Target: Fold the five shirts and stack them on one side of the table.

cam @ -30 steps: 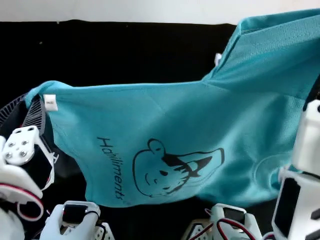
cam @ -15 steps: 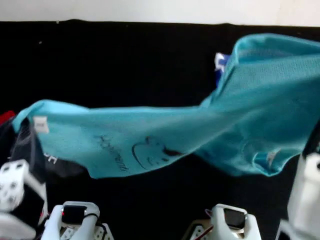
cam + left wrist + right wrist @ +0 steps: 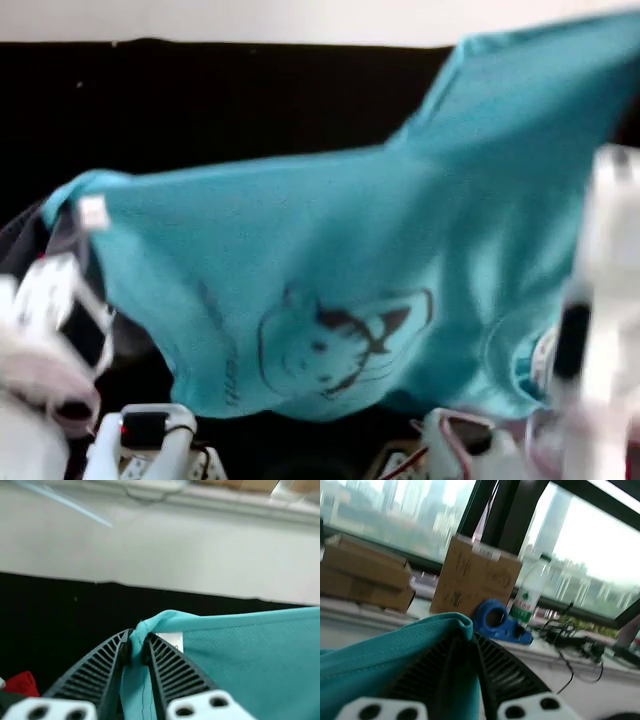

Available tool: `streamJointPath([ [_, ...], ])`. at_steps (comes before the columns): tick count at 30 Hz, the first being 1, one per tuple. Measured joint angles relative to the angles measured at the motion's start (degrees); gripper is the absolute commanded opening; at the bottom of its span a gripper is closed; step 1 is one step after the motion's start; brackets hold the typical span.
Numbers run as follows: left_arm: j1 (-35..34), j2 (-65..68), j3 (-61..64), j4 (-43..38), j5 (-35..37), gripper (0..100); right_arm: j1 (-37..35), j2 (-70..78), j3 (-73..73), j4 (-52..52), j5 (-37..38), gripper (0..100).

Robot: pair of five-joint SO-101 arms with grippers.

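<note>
A teal shirt point(image 3: 330, 270) with a dark cartoon print hangs spread in the air above the black table point(image 3: 200, 100), held up at two corners. My left gripper point(image 3: 135, 652) is shut on the corner that carries a small white tag point(image 3: 170, 641), at the left of the high view. My right gripper point(image 3: 467, 640) is shut on another bunched edge of the teal shirt point(image 3: 385, 655), raised high at the right. Both arms point(image 3: 50, 330) stand at the near edge, blurred in the high view.
A dark garment point(image 3: 25, 235) lies at the table's left edge under the shirt, and a bit of red cloth point(image 3: 20, 682) lies near it. A white wall runs behind the table. Beyond my right gripper are cardboard boxes point(image 3: 475, 572) and a bottle point(image 3: 527, 597).
The shirt, which had sagged and swung half a second ago, is spread wide again. The right arm has come down a little and both arms are in motion.
</note>
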Motion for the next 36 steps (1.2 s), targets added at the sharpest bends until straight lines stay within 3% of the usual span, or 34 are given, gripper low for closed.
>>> streamJointPath([
  [6,0.0,4.8,19.7,-17.7,0.0,1,-5.9,12.7,9.9,-4.3,0.0,0.5],
  [12,0.0,21.5,16.6,-25.2,0.0,1,-10.1,26.2,11.0,-13.5,0.0,0.5],
  [19,-1.5,44.6,-3.3,-25.3,0.0,1,-12.4,36.3,4.1,-14.9,-0.2,0.5],
  [24,-1.6,56.9,-16.3,-20.7,0.0,1,-12.9,42.5,-1.8,-15.0,-0.2,0.5],
  [29,-1.6,68.0,-19.0,-17.0,0.0,1,-13.0,49.0,-1.8,-12.4,-0.2,0.5],
  [36,-1.6,73.8,-19.0,-10.1,0.0,1,-13.2,53.5,-1.8,1.4,-0.2,0.5],
])
